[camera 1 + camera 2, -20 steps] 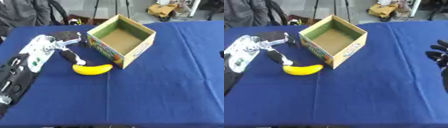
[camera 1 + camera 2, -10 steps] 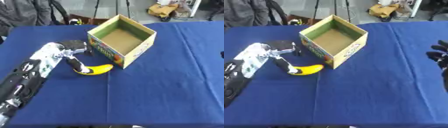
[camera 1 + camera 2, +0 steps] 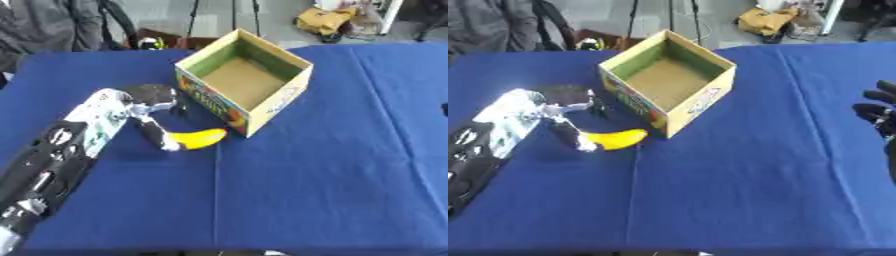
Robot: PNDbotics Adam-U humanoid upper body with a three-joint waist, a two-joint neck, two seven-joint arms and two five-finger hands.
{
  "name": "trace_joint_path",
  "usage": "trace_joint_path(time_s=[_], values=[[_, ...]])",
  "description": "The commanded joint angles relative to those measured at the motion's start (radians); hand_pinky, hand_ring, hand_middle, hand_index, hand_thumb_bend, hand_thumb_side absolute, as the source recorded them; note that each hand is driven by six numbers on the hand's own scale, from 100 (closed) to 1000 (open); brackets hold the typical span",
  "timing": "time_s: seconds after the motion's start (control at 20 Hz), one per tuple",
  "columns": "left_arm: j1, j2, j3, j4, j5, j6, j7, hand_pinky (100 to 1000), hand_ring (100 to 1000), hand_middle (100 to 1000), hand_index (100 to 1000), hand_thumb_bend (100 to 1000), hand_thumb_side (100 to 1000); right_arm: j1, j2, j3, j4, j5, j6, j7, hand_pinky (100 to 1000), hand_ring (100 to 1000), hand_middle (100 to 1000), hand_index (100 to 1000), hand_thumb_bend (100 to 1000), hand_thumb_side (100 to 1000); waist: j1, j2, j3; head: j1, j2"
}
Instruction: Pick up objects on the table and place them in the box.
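The box [image 3: 243, 84] is empty and the banana [image 3: 198, 138] lies on the desk [image 3: 332, 170], at the fingertips of the left hand [image 3: 147, 102], apparently open and not gripping; all placing remains.

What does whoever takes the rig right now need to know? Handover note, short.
Left robot hand: reaching over the curved yellow banana, a finger touching its left end; grasp not closed that I can see.
Right robot hand: idle at the right edge of the right eye view, fingers relaxed, holding nothing.
Banana lies on the blue tablecloth, just in front of the open cardboard box.
Done: nothing; the box looks empty.
Left: close on the banana, lift it, place it in the box.
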Motion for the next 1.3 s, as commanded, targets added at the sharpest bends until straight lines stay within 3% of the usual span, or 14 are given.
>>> trace_joint_path(time_s=[0.05,1.0,1.3], values=[[-0.013,0.017,-0.007,-0.005,-0.011,-0.009,-0.002,744,660,633,763,635,491,-0.011,-0.022,-0.002,-0.012,0.000,-0.001,0.002,820,677,680,807,100,921,-0.002,-0.016,-0.002,0.002,0.005],[0.004,0.007,-0.008,0.019,-0.042,-0.023,0.020,725,619,591,721,581,461,-0.012,-0.021,-0.002,-0.011,0.000,-0.002,0.003,819,677,680,806,100,920,-0.003,-0.015,-0.003,0.003,0.006],[0.005,0.007,-0.008,0.024,-0.033,-0.028,0.014,718,600,564,687,522,440,-0.012,-0.021,-0.002,-0.011,0.000,-0.002,0.003,819,676,680,806,100,919,-0.002,-0.015,-0.004,0.004,0.005]])
